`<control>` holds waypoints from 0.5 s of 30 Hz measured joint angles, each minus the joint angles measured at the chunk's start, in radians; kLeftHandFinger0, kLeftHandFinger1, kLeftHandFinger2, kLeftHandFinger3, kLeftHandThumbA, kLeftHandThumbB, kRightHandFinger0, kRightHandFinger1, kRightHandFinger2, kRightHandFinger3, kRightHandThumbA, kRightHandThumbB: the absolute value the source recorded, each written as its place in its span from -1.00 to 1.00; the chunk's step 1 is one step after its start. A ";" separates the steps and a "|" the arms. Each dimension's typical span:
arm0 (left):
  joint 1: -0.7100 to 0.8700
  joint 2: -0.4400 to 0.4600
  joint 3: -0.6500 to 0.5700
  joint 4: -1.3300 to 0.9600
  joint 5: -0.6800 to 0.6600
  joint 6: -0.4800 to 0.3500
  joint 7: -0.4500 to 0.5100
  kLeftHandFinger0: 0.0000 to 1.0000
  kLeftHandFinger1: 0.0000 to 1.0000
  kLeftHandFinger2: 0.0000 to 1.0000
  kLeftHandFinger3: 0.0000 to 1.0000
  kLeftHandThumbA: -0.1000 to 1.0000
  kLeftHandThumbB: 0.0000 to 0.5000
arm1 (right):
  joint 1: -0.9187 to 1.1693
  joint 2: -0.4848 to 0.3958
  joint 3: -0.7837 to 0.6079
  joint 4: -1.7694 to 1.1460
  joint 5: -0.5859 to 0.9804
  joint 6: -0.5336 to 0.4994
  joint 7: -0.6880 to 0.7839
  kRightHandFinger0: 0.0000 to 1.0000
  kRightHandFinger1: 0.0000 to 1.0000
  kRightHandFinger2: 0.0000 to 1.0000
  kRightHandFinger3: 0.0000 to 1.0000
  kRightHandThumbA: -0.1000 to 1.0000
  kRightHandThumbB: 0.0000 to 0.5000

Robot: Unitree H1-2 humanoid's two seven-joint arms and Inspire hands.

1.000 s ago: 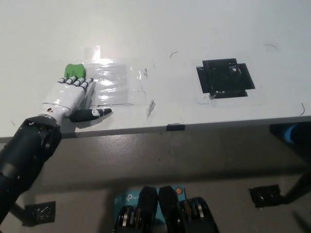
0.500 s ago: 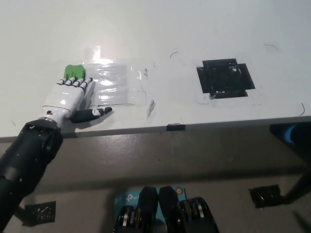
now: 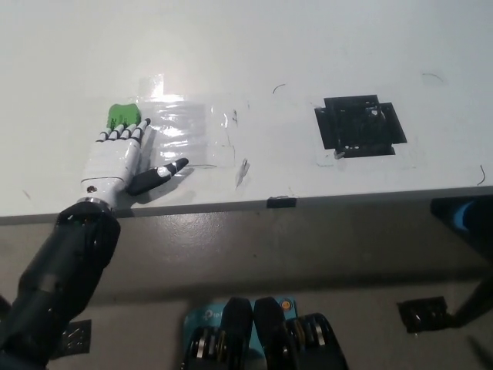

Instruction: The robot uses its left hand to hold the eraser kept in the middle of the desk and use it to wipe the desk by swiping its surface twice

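A green eraser point(image 3: 120, 115) lies on the white desk point(image 3: 254, 54) at the left, next to a patch of clear tape. My white left hand point(image 3: 117, 156) lies flat on the desk just in front of it. Its fingertips point(image 3: 123, 132) touch or overlap the eraser's near edge, and its dark thumb sticks out to the right. The fingers are spread and not closed around the eraser. My black right hand is out of the picture.
A patch of clear tape point(image 3: 185, 131) shines right of the eraser. A square of black tape point(image 3: 358, 124) sits on the desk's right half. The desk's front edge point(image 3: 281, 203) runs across the middle of the picture, with floor below.
My left hand has shifted slightly right along the desk, its forearm swinging in more from below. The eraser stays in place.
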 measured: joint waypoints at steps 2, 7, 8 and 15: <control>-0.005 -0.004 -0.002 0.013 -0.001 0.000 0.007 1.00 1.00 1.00 1.00 1.00 0.60 | 0.000 0.000 0.000 0.000 0.000 0.000 -0.003 1.00 1.00 1.00 1.00 1.00 -0.16; -0.010 -0.006 -0.018 0.025 -0.003 0.005 0.010 1.00 1.00 1.00 1.00 1.00 0.67 | 0.000 0.000 0.000 0.000 0.001 0.000 -0.008 1.00 1.00 1.00 1.00 1.00 -0.20; -0.011 -0.006 -0.021 0.025 -0.002 0.007 0.010 1.00 1.00 1.00 1.00 1.00 0.69 | 0.000 0.000 0.000 0.000 0.002 0.000 -0.008 1.00 1.00 1.00 1.00 1.00 -0.20; -0.024 -0.008 -0.072 0.031 0.010 0.044 0.009 1.00 1.00 1.00 1.00 1.00 0.84 | -0.003 0.000 0.000 0.000 0.005 -0.001 -0.010 1.00 1.00 1.00 1.00 1.00 -0.35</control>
